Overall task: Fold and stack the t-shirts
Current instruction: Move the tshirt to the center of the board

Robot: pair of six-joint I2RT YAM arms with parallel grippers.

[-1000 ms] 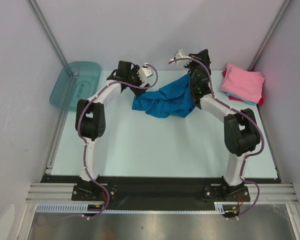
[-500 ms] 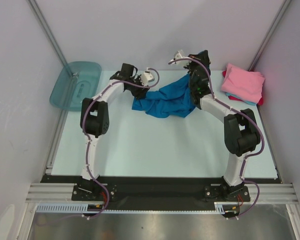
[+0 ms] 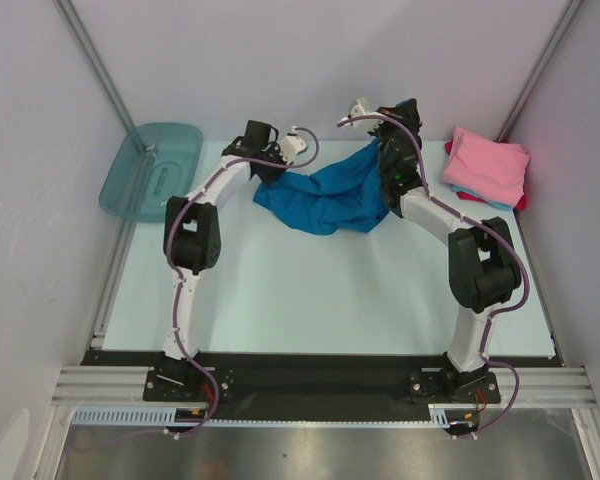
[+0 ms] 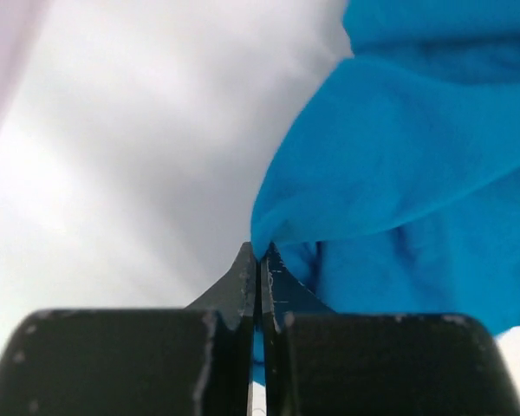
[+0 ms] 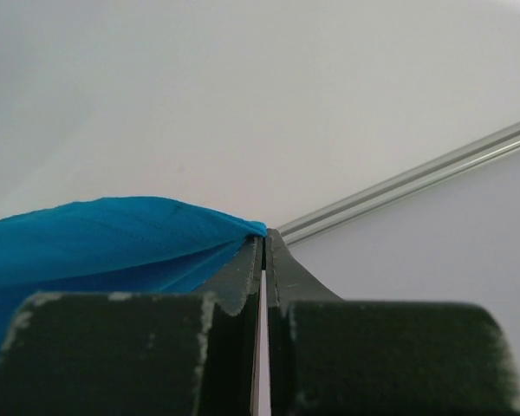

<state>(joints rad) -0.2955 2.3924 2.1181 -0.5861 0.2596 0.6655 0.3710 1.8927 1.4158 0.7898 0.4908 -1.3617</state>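
Top external: left pincer (image 3: 267, 176) and right pincer (image 3: 380, 150) clench a bright blue cloth t-shirt (image 3: 325, 197). Around them: pale counter (image 3: 280, 290), grey walls (image 3: 310, 60).

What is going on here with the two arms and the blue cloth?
Two robot arms are handling a blue t-shirt. The left fingers are shut on one end of it and the right fingers on the other, so it hangs crumpled between them over the table, not yet folded. A pile of folded shirts, pink on top, lies at the far right.
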